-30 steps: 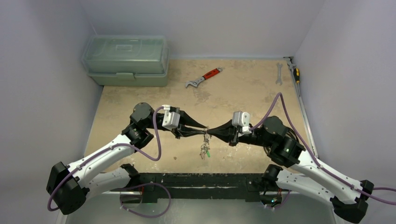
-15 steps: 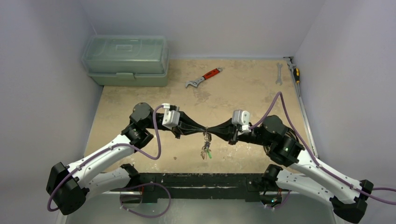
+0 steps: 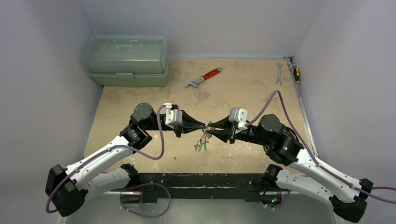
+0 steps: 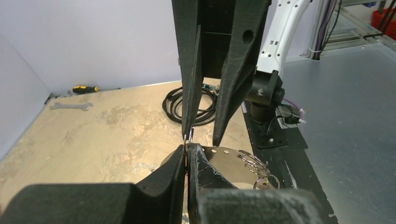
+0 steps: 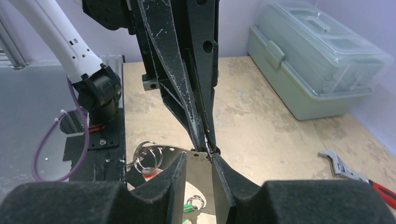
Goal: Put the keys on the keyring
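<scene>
Top external view put the keys (image 3: 201, 143) as a small bunch hanging above the table (image 3: 243, 84), well apart from the red-handled wrench (image 3: 203, 78) at 12 o'clock. They dangled toward 6 o'clock from the keyring (image 4: 188, 139). So the bunch's long axis ran up and down, while your two arms lay across it on the 9-to-3 line.

Your left gripper (image 4: 187, 153) reached in from 9 o'clock and was pinched tight on the thin wire of the keyring, tip to tip with the other arm. Your right gripper (image 4: 201, 140) reached in from 3 o'clock with its jaws parted and nothing clamped between them.

In the left wrist view, the wire sat against one of the right gripper's fingers rather than in the middle of the gap. The right wrist view agreed, with the wire off to one side. Both arms were equally near, but only the left had hold.

I judged that any grasp by your right side depended on centring that gap on the wire first, since the wire looked thin and easy to miss.
</scene>
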`<action>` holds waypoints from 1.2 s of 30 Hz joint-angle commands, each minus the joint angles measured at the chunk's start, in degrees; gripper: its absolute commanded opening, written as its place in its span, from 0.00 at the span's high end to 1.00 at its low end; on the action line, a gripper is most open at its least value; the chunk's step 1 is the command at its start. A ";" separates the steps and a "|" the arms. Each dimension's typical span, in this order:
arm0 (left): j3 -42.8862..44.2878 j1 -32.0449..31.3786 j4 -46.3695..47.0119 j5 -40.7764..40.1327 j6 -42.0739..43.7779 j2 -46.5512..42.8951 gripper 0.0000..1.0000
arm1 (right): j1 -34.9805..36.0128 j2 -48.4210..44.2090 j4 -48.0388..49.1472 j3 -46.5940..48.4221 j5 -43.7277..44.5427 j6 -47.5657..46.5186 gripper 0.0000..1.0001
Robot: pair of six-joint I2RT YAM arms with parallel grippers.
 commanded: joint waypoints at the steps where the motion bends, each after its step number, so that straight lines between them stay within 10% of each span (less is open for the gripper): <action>1: 1.98 -0.11 -1.18 -3.40 3.55 -1.34 1.00 | 0.22 -0.50 -3.29 4.30 2.64 -1.07 0.69; 15: 3.60 -0.14 -7.05 -4.23 7.04 -0.70 1.00 | 0.23 6.52 -18.65 13.12 8.54 -8.53 0.63; 36: 4.40 -0.99 -9.59 -4.73 7.99 0.42 1.00 | 0.23 10.14 -16.61 14.55 4.90 -9.38 0.71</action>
